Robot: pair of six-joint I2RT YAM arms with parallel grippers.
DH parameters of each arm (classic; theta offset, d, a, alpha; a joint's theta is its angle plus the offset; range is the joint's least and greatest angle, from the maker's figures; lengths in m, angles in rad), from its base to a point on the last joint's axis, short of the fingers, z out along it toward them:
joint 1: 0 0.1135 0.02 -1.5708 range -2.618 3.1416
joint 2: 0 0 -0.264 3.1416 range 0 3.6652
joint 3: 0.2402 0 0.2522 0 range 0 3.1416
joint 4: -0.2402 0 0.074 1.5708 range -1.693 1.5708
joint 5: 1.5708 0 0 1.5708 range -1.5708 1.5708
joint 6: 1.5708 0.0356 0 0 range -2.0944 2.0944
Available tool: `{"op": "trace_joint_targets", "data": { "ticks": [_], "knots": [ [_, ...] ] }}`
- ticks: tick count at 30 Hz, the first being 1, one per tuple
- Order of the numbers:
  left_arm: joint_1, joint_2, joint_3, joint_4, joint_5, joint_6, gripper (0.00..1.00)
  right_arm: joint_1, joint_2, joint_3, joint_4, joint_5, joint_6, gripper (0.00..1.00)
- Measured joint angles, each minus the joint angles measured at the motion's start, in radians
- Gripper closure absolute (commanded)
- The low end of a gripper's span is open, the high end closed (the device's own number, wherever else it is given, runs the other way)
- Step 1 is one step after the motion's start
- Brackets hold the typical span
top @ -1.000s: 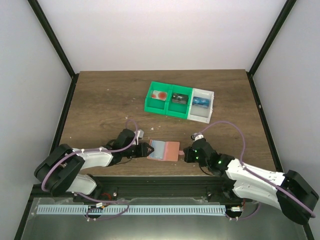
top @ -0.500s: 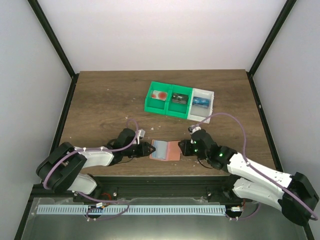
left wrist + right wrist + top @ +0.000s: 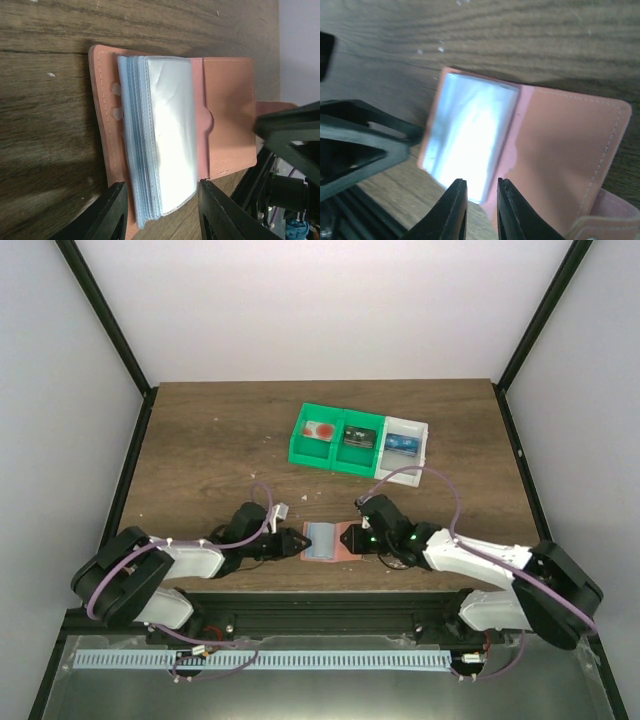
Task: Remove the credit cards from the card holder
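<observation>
The salmon-pink card holder (image 3: 345, 540) lies open on the table near the front edge. A stack of light-blue card sleeves (image 3: 321, 538) rests on its left half. In the left wrist view the holder (image 3: 227, 110) and the stack (image 3: 165, 135) lie mid-frame, with bare table around. My left gripper (image 3: 299, 541) is open, its jaws (image 3: 162, 212) straddling the stack's near end. My right gripper (image 3: 358, 538) is over the holder's right flap (image 3: 565, 150). Its jaws (image 3: 481, 202) stand a narrow gap apart, just above the stack's corner (image 3: 467, 135). I cannot make out single cards.
A green two-compartment bin (image 3: 335, 437) and a white bin (image 3: 403, 448) with small items stand at the back. The table's front edge (image 3: 320, 585) runs just below the holder. The two grippers face each other closely across the holder.
My right arm has moved left, from beside the holder's right edge to over its right flap. My left gripper has barely moved and is still at the stack.
</observation>
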State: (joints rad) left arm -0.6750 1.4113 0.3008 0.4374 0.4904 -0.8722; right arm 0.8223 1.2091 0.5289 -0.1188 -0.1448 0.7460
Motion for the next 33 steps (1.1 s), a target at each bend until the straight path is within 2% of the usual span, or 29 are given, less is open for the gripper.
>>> {"op": "trace_joint_targets", "data": {
  "ticks": [5, 11, 19, 33],
  "knots": [
    [0.000, -0.005, -0.005, 0.017, 0.009, -0.017, 0.56, 0.000, 0.098, 0.000, -0.001, 0.035, -0.010, 0.81],
    [0.000, -0.050, -0.006, -0.008, -0.031, -0.010, 0.49, -0.011, 0.124, -0.047, 0.022, 0.069, -0.011, 0.81],
    [0.000, -0.010, -0.006, -0.037, -0.095, 0.013, 0.53, -0.014, 0.120, -0.081, 0.092, 0.068, -0.005, 0.81],
    [0.000, 0.040, -0.023, 0.099, -0.058, -0.058, 0.56, -0.015, 0.109, -0.105, 0.129, 0.067, -0.004, 0.81]
  ]
}}
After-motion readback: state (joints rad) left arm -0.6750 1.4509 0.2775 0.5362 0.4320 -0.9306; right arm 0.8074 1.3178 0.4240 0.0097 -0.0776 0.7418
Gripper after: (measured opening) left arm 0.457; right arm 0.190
